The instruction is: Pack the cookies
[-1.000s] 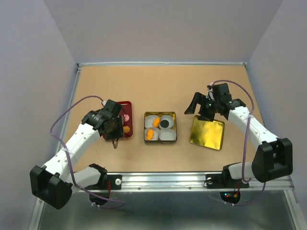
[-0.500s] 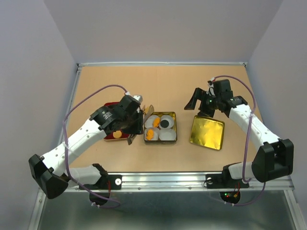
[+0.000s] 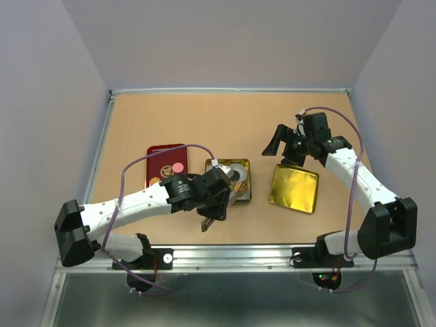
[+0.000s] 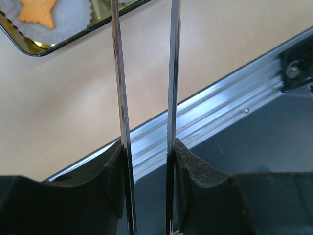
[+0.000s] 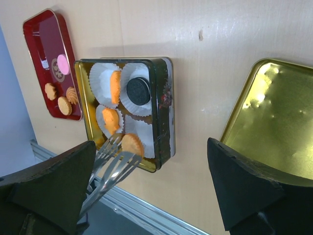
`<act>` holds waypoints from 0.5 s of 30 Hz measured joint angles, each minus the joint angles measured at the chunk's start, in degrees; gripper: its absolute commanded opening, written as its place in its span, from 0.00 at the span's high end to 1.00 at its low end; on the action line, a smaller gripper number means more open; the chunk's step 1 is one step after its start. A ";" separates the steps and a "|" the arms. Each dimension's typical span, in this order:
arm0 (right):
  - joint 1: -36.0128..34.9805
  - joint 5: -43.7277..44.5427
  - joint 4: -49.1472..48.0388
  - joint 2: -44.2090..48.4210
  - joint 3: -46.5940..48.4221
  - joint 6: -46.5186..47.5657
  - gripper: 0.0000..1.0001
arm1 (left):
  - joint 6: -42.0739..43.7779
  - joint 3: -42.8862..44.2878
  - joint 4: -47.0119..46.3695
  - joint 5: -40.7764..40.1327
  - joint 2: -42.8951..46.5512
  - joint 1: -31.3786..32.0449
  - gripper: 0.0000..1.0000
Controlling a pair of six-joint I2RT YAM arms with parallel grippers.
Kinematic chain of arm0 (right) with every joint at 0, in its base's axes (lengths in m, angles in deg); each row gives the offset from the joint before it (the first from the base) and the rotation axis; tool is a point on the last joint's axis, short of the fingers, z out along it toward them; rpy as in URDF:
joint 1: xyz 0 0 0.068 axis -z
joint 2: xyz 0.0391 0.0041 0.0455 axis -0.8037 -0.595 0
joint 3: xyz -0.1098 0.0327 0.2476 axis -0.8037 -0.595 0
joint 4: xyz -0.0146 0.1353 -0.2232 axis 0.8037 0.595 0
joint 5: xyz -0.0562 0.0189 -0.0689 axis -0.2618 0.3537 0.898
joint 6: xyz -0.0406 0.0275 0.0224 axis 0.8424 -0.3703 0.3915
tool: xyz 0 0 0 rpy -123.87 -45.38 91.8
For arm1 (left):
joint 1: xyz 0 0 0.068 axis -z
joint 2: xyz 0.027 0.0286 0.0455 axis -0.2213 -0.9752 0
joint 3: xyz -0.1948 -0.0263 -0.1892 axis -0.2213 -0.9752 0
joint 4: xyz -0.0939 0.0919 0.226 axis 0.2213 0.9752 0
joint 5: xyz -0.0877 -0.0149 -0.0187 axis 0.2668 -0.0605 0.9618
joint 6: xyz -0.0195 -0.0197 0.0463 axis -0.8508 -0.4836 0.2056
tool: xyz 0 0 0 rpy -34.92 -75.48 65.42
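My left gripper is shut on metal tongs at the near side of the open tin. In the right wrist view the tongs pinch an orange cookie over the tin's near white paper cup. Other cups hold two orange cookies and a dark one. A pink cookie and three orange ones lie on the red tray. My right gripper is open and empty, right of the tin.
The tin's gold lid lies upside down right of the tin, under my right arm. The red tray sits left of the tin. The metal rail of the table's near edge runs just on the near side of my left gripper.
My left arm has swung right from the red tray to the tin's near side, carrying the tongs and the cookie. My right gripper has barely moved.
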 measured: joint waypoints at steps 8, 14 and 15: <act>0.00 0.39 0.92 0.02 0.00 -0.07 0.00 | -2.95 -3.08 -1.27 -2.97 -3.56 0.17 0.80; 0.00 0.57 1.05 0.02 0.00 -0.04 0.00 | -3.58 -3.08 -2.23 -4.26 -3.78 0.17 0.78; 0.00 0.57 1.07 0.02 0.00 -0.04 0.00 | -3.58 -3.08 -2.32 -4.26 -3.85 0.17 0.74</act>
